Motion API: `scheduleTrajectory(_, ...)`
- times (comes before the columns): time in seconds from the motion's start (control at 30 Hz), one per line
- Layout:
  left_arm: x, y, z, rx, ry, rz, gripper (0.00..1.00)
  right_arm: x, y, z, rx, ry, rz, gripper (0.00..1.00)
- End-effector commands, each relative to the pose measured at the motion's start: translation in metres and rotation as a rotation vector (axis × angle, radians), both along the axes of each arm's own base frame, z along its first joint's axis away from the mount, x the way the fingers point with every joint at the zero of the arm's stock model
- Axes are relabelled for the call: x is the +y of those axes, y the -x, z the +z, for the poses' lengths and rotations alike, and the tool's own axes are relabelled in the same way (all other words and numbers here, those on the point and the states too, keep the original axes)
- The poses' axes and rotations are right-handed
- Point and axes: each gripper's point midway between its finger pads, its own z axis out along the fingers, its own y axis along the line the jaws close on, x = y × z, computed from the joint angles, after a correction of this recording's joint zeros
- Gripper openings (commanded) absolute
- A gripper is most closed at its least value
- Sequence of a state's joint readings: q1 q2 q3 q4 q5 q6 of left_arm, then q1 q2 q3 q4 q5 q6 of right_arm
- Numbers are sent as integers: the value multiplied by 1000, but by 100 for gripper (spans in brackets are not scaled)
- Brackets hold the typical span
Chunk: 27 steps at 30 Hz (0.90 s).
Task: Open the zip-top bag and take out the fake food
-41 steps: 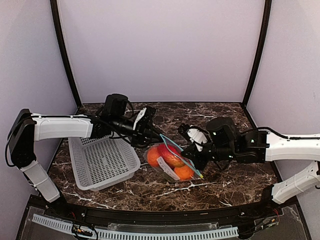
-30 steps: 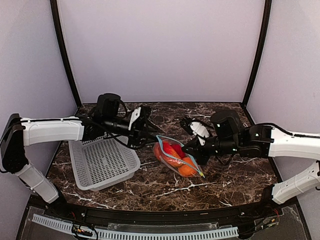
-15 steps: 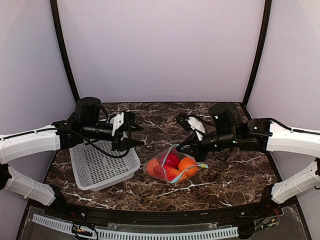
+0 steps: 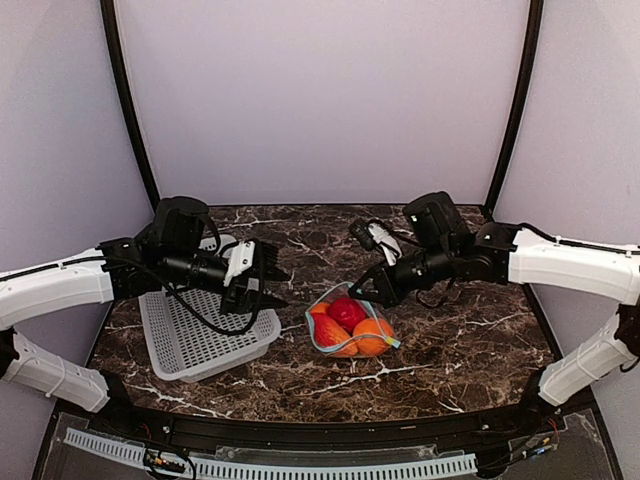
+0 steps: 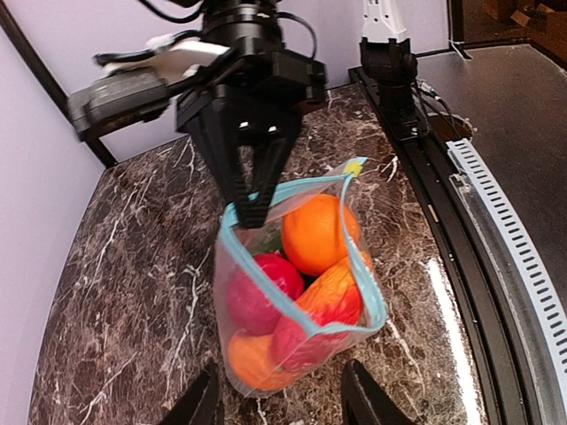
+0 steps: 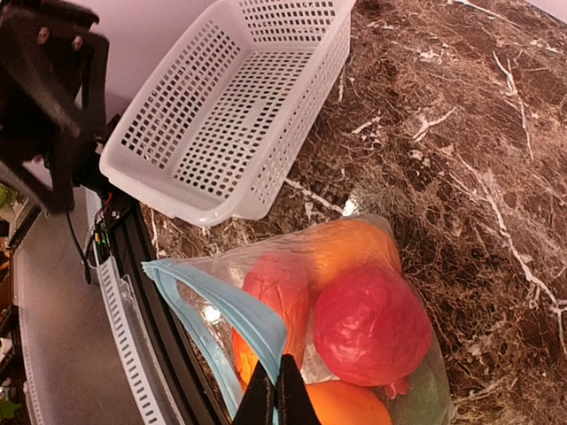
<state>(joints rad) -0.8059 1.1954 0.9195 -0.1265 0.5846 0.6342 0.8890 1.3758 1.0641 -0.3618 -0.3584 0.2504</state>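
Dark brown marble with white veins forms the table point(image 4: 450, 345), and the zip-top bag point(image 4: 350, 326) is stood on it close to its middle, slightly toward the near edge. The bag's mouth is spread open and turned upward, the light blue-teal zip strip point(image 6: 221, 301) making a loop around it.

The strip is pinched by the right gripper point(image 4: 358, 291), whose jaws are closed flat on it at the 12 o'clock side of the bag in the top view; in the right wrist view the fingertips point(image 6: 275, 396) are seen pressed together over the plastic edge.

The fake food is all held inside the bag. From the left wrist view a round orange point(image 5: 319, 235) is seen uppermost, a round red piece point(image 5: 257, 292) beside it at 8 o'clock, an elongated red-orange piece point(image 5: 323, 310) below, and a second orange point(image 5: 252, 367) at the bottom. A sliver of dark green point(image 5: 273, 244) is glimpsed by the rim.

The left gripper point(image 4: 268, 280) is held at 10 o'clock of the bag, well apart from it, with its jaws moderately spread and nothing between them. It is positioned above the 3 o'clock edge of a white perforated basket point(image 4: 200, 330), which is set at 9 o'clock of the bag, near but not touching it.
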Motion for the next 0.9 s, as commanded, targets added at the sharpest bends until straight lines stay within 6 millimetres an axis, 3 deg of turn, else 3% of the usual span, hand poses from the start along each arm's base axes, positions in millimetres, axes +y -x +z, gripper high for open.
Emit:
scheduleTrajectory(0.0, -7, 13, 7, -63, -59, -42, 43, 9, -13, 14, 94, -67, -28, 0)
scheduleTrajectory(0.23, -23, 10, 10, -98, -161, -73, 37, 21, -24, 7, 195, -123, -13, 0)
scheduleTrajectory(0.37, -32, 9, -18, -157, -295, -107, 37, 27, -20, 6, 233, -162, 7, 0)
scheduleTrajectory(0.87, -49, -10, -59, -347, -578, -130, 35, 31, -15, 1, 276, -190, 25, 0)
